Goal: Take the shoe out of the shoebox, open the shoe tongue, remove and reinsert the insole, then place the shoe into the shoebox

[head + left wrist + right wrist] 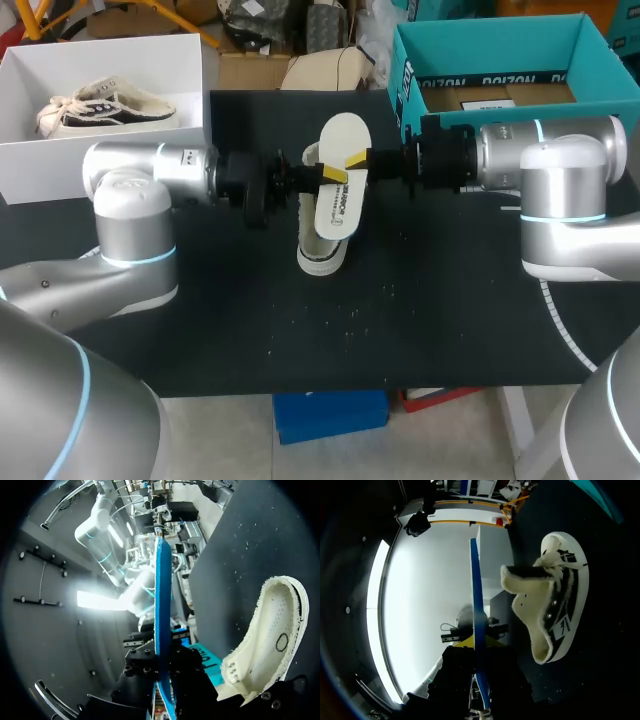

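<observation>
**Insole in the air, shoe below**

The insole (343, 135) hangs just over the shoe (322, 255), which stands on the dark surface (450, 320). The right hand (357, 158) is clamped on it. The left hand (331, 172) holds it too. The insole looks thin, light and bendy, so I would grip it gently near its middle.

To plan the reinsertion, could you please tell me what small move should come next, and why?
Probably close the left claw on the insole and let go with the right: the left claw and right claw hold it in the air over the shoe, which rests on the table.
</observation>
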`<action>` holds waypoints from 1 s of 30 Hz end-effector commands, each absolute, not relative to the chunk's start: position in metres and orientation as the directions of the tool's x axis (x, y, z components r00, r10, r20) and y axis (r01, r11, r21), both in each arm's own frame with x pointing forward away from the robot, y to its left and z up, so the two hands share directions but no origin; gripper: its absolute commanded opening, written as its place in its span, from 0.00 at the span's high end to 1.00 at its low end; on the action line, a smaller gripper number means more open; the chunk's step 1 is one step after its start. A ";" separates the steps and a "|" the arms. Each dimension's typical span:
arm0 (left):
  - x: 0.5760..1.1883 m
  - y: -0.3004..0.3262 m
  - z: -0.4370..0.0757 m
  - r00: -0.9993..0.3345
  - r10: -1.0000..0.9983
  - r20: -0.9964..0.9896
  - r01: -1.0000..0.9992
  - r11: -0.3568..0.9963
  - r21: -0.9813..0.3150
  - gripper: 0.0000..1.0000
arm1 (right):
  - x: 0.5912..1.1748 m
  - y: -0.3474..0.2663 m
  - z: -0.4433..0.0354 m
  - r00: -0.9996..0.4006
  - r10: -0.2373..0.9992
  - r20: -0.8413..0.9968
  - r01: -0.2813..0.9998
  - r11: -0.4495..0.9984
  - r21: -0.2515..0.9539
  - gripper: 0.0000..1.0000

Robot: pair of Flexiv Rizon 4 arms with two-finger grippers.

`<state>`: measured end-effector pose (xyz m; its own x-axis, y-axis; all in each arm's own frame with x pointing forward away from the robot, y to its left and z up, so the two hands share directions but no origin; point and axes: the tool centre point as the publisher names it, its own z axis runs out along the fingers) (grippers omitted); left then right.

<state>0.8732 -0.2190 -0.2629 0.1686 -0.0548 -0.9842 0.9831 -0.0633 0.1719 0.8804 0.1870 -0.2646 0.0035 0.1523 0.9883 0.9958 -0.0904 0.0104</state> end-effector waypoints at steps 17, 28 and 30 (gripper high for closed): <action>0.825 -0.187 -0.270 0.009 0.136 -0.991 1.000 -0.019 0.006 1.00 | 0.871 0.156 -0.257 -0.077 0.292 0.953 0.993 -0.066 0.100 0.00; 0.799 -0.171 -0.278 -0.044 0.206 -0.978 0.998 -0.043 -0.054 1.00 | 0.859 0.134 -0.256 -0.195 0.418 0.887 0.978 0.012 0.210 0.00; 0.799 -0.171 -0.278 -0.044 0.206 -0.978 0.998 -0.043 -0.054 1.00 | 0.859 0.134 -0.256 -0.195 0.418 0.887 0.978 0.012 0.210 0.00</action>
